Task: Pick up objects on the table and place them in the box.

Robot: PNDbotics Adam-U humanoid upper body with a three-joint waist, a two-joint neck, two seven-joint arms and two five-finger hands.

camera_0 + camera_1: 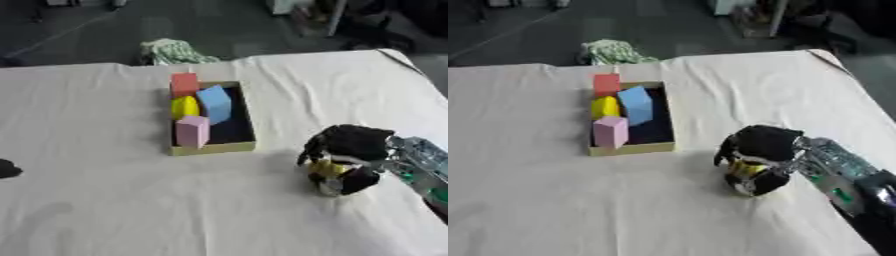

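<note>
The right hand (348, 159) is reaching in from the right edge and sitting low over the white table (105, 200), a little to the right of the box (214, 147) and nearer the camera. Its fingers are curling down and inward around a small yellow object (330, 168) — the hand is closing on it, wrapping it from above so that it can be lifted clear of the cloth. Whether the object is already off the table or resting on it cannot be told, since the fingers are hiding its underside.

The object itself is showing only as a patch of bright yellow between the dark fingers; its shape is mostly covered.

The box is lying open-topped near the middle of the table, a shallow tan tray with a dark floor. Four pieces are crowding its left side: a red block (184, 84) at the far end, a yellow rounded piece (184, 106) below it, a blue block (215, 103) leaning beside them, and a pink block (192, 131) standing at the near end. The right half of the floor is looking free — probably the sensible spot for the next piece.

Only a dark tip of the left hand is showing, at the left edge of the left eye view.
</note>
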